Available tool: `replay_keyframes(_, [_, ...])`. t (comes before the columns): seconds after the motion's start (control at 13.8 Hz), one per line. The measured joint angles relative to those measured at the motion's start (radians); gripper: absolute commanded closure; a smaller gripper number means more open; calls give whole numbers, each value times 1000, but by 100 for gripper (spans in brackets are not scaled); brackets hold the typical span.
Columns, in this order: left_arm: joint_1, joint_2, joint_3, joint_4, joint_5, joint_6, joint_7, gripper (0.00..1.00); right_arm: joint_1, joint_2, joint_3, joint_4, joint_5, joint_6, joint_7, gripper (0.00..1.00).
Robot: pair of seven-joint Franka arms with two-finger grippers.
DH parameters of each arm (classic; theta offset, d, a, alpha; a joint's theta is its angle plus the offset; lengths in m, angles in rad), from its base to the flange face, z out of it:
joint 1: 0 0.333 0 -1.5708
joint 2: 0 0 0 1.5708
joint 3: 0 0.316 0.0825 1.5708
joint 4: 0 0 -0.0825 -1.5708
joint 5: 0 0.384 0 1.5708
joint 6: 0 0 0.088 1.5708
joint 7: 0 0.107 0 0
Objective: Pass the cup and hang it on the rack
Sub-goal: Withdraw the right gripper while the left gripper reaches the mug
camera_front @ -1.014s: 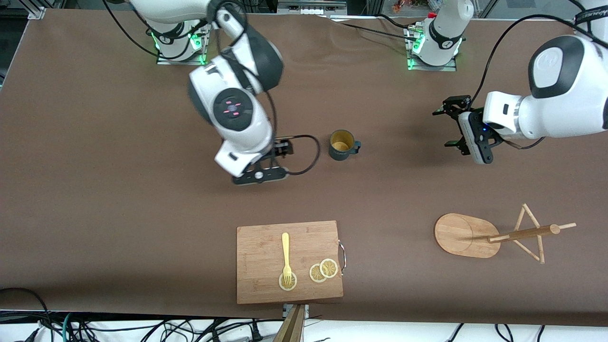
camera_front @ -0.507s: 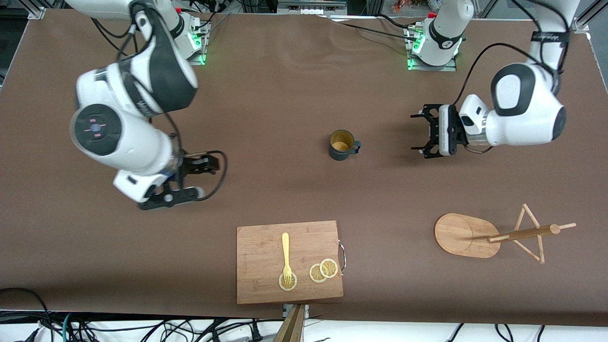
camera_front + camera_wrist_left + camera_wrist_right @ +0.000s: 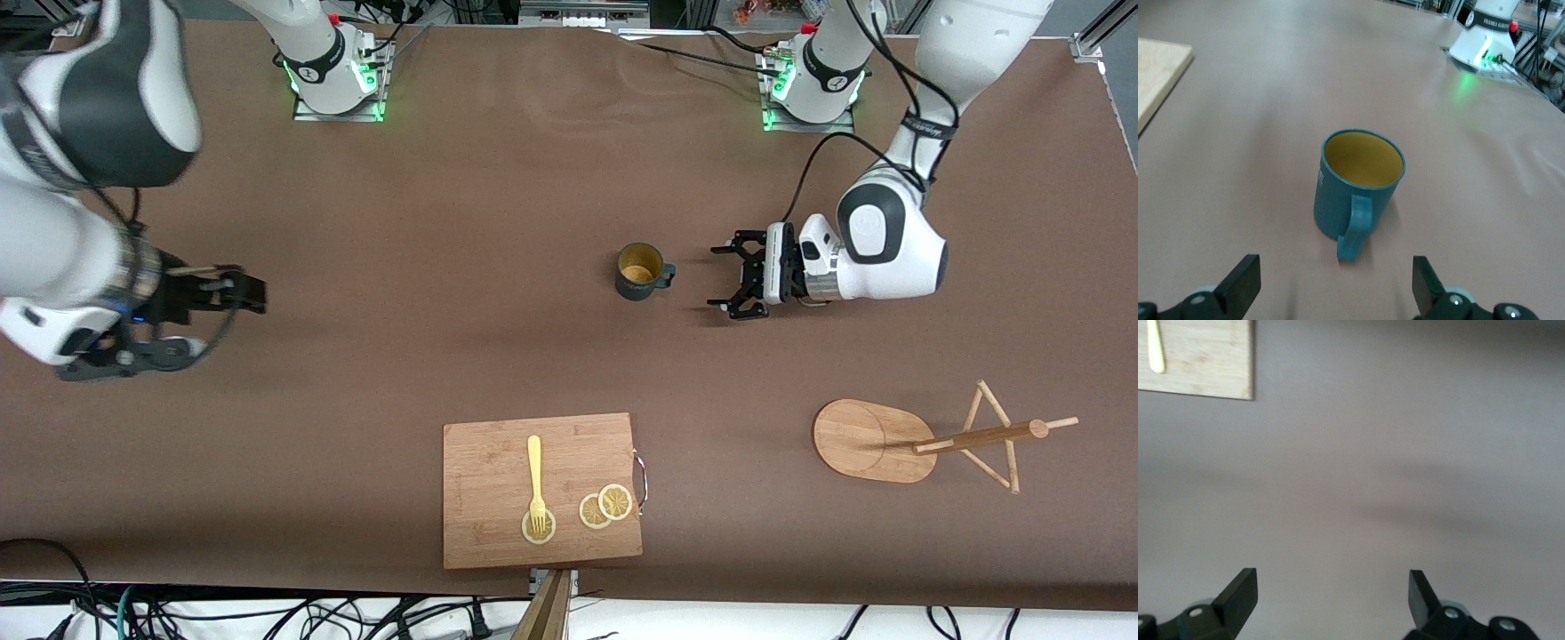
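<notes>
The dark teal cup (image 3: 640, 271) with a mustard-yellow inside stands upright mid-table, its handle toward the left arm's end. My left gripper (image 3: 718, 278) is low beside it, open, a short gap from the handle. In the left wrist view the cup (image 3: 1358, 187) faces my left gripper (image 3: 1338, 287) handle-first, with nothing between the fingers. The bamboo rack (image 3: 867, 440) stands nearer the front camera at the left arm's end. My right gripper (image 3: 233, 293) is open over bare table at the right arm's end and shows open in its wrist view (image 3: 1331, 593).
A wooden cutting board (image 3: 542, 489) lies near the table's front edge, bearing a yellow fork (image 3: 534, 480) and lemon slices (image 3: 605, 505). Its corner (image 3: 1195, 357) shows in the right wrist view. The right arm's base (image 3: 1488, 33) shows in the left wrist view.
My right arm has swung away from the cup toward its own end of the table. My left gripper has moved in toward the cup's handle, still open.
</notes>
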Motion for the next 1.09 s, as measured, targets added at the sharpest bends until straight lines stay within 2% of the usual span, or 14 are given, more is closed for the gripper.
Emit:
replay_keyframes(0.22, [0, 50, -1, -31, -102, -4, 143, 0, -92, -45, 1, 0, 1, -63, -36, 0])
replay_keyframes(0.58, [0, 122, -15, -45, -308, -19, 335, 2, -156, -159, 2, -41, -48, -100, -37, 0])
replay_keyframes(0.87, [-1, 164, -19, -43, -387, -70, 377, 23, -213, -275, 2, -119, -59, -99, -38, 0])
replay_keyframes(0.94, [-1, 179, -20, -43, -410, -87, 407, 33, -217, -299, 2, -150, -61, -99, -37, 0])
replay_keyframes(1.09, [-4, 212, -22, -39, -440, -106, 454, 64, -219, -335, 9, -216, -88, -91, -40, 0])
